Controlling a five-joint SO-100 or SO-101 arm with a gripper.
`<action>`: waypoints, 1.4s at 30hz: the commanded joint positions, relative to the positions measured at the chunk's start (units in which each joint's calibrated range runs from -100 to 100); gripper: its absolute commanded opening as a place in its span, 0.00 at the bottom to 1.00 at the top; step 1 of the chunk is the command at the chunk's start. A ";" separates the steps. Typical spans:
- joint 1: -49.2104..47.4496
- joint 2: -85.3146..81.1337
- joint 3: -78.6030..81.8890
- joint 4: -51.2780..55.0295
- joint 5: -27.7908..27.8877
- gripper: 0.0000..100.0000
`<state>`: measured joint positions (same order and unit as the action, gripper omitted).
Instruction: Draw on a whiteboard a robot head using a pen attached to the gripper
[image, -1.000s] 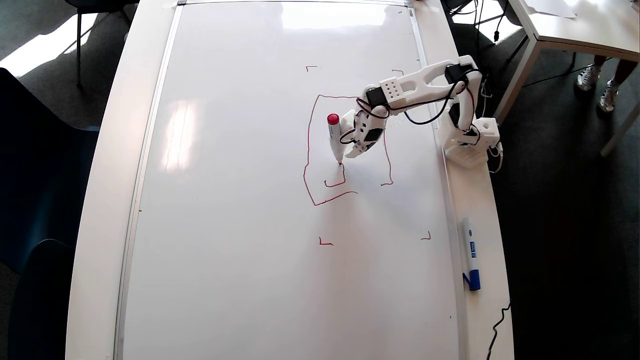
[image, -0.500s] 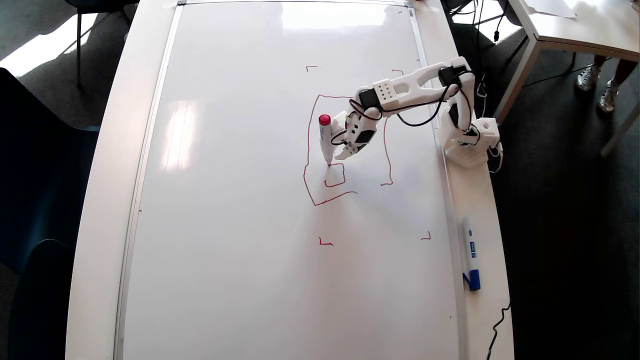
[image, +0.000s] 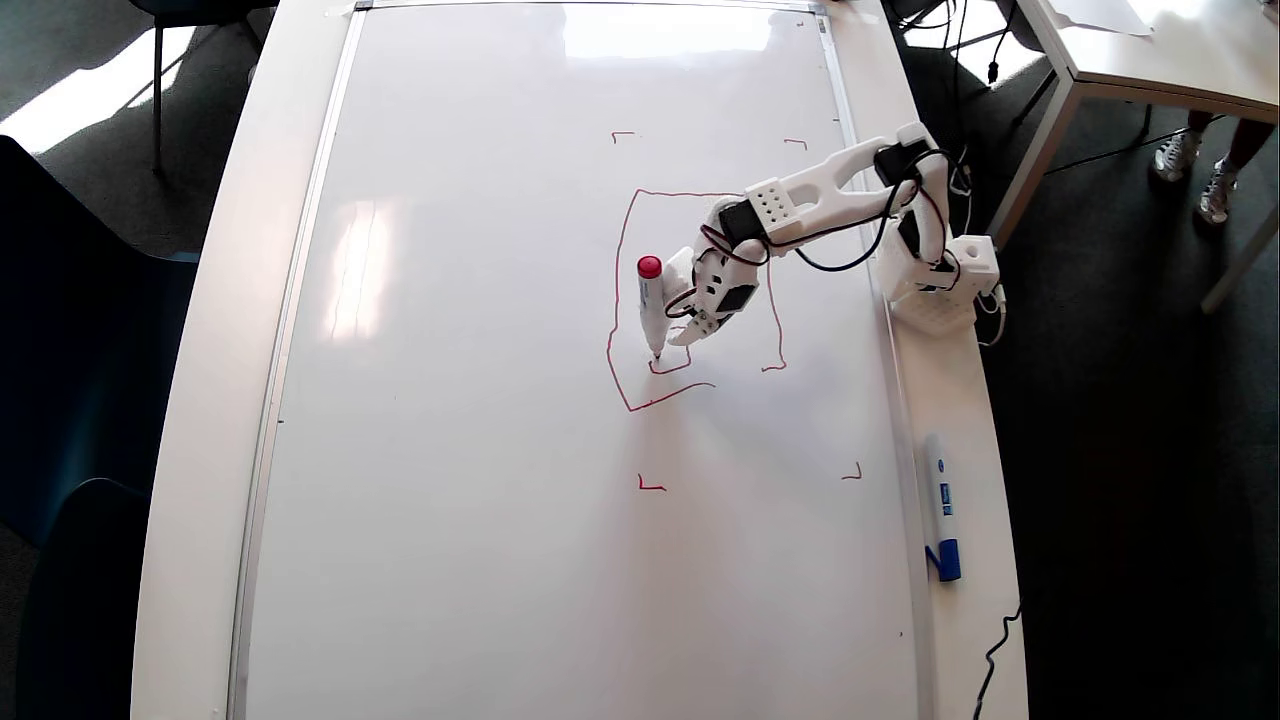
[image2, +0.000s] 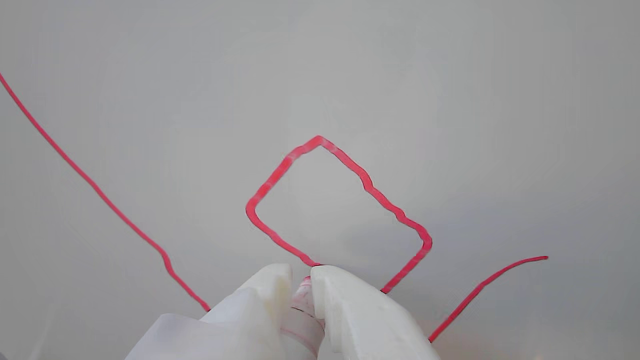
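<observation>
The whiteboard fills most of the white table, its silver frame running down both long sides. The white arm reaches in from its base on the table's right edge in the overhead view. In red on the board, right of centre, sits the unfinished robot head: a wobbly outline, open along the bottom, with one small square inside near its lower left corner. The gripper is closed around the pen, whose tip touches that square's left side, red end up. A blue-capped marker lies on the table rim beside the board.
</observation>
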<state>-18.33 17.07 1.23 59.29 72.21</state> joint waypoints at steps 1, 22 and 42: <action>-0.13 0.00 -2.73 0.14 -0.20 0.01; 12.10 -10.49 -7.63 19.34 2.65 0.01; 24.55 -4.03 -5.18 13.17 4.58 0.01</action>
<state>4.75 12.49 -3.70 74.58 76.33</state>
